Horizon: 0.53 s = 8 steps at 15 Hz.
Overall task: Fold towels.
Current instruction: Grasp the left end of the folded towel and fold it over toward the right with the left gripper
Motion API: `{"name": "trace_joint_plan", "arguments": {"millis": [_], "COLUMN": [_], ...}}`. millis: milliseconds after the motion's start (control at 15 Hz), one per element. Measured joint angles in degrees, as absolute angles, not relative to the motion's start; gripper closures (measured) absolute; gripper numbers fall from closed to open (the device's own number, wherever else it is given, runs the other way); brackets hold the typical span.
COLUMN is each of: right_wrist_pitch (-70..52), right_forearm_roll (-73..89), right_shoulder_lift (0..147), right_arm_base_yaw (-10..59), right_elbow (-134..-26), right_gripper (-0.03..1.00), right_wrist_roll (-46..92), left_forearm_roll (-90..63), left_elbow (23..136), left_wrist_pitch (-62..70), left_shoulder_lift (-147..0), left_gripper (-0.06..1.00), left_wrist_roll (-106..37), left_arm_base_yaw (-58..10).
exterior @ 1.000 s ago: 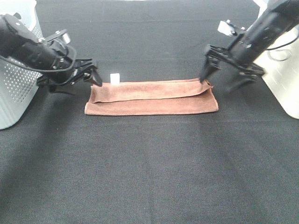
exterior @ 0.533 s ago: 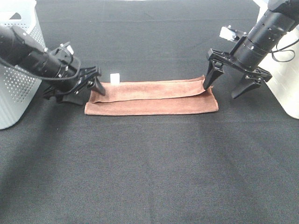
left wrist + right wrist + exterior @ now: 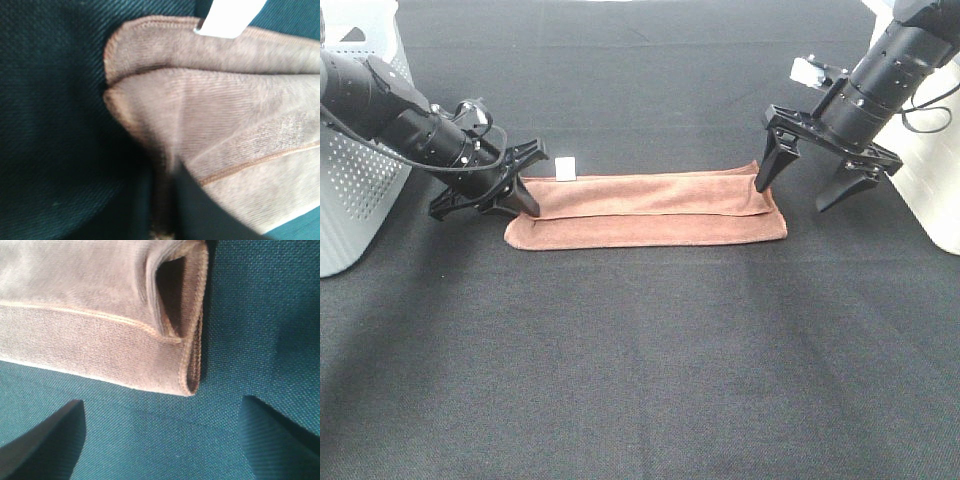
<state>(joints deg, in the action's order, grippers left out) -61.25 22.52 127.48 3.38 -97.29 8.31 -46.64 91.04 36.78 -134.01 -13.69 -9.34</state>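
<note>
A brown towel [image 3: 650, 208], folded into a long strip, lies across the middle of the black table. My left gripper [image 3: 483, 210] is closed on its left end. In the left wrist view the towel's folded corner [image 3: 210, 115] shows close up. My right gripper [image 3: 791, 198] is open and empty at the right end, its fingertips above the table. In the right wrist view the towel's layered end [image 3: 187, 355] lies ahead of my spread gripper [image 3: 160, 440].
A white tag [image 3: 565, 167] sticks out at the towel's far left corner. A white perforated basket [image 3: 350, 190] stands at the left edge and a white bin [image 3: 930, 190] at the right edge, both close behind the arms.
My left gripper has swung down and right onto the towel's left end, nudging that corner slightly. My right gripper has held still at the right end.
</note>
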Motion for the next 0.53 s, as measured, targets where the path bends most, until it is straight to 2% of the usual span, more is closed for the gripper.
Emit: {"name": "trace_joint_plan", "arguments": {"millis": [133, 333, 533], "right_wrist_pitch": [-61.2, -61.2, -61.2], "right_forearm_roll": [22.5, 22.5, 22.5], "right_shoulder_lift": [127.5, 127.5, 127.5], "right_arm_base_yaw": [3.4, 3.4, 3.4], "right_elbow": [-97.3, -97.3, -97.3], "right_gripper": [0.18, 0.18, 0.18], "right_wrist_roll": [8.3, 8.3, 8.3], "left_forearm_roll": [-43.3, -29.9, -12.1], "left_elbow": [91.4, 93.0, 99.2], "left_wrist_pitch": [37.7, 39.6, 51.2], "left_shoulder_lift": [-133.1, -128.7, -125.4], "left_gripper": [0.92, 0.92, 0.92], "left_wrist_roll": [-12.5, -5.7, 6.2], "left_arm_base_yaw": [-9.3, -9.3, -9.3]}}
